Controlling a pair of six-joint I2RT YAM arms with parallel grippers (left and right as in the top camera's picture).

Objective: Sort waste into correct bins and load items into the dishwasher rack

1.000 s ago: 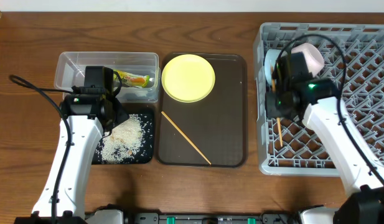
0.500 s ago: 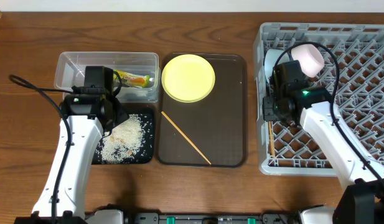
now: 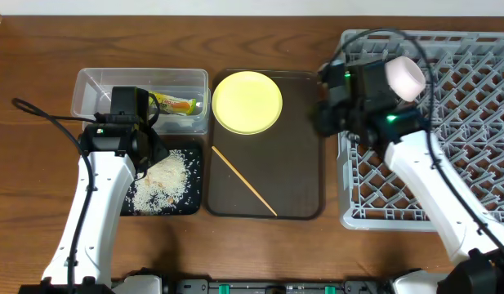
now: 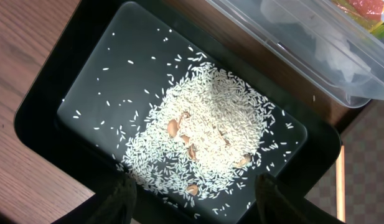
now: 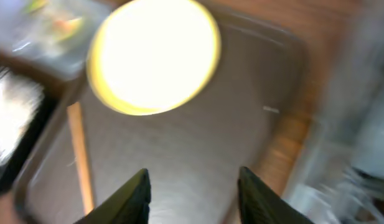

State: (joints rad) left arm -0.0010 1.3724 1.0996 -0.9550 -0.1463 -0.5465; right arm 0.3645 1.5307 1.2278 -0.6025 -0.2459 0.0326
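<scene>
My left gripper point(image 4: 195, 200) hangs open and holds nothing above the near rim of the black bin point(image 4: 48, 134), which holds a heap of rice grains point(image 4: 207, 127). Beside it, the clear bin point(image 3: 92, 86) holds the snack wrapper point(image 3: 176, 104) and a white paper scrap point(image 4: 335, 50). My right gripper point(image 3: 324, 121) is open and holds nothing over the right side of the brown tray point(image 3: 296, 163), beside the grey dishwasher rack point(image 3: 472, 147). The yellow plate point(image 3: 247, 101) and one chopstick point(image 3: 243, 181) lie on that tray. A pale cup point(image 3: 404, 76) rests in the rack.
The right wrist view is motion-blurred; it shows the plate point(image 5: 154, 56) ahead and the chopstick point(image 5: 79, 155) at the left. The rack's left wall point(image 3: 346, 184) stands close to the brown tray's right edge. Bare wooden table point(image 3: 276, 253) runs along the front.
My right gripper has opened, left a chopstick in the rack, and swung left out of the rack to over the brown tray. The left arm has not moved.
</scene>
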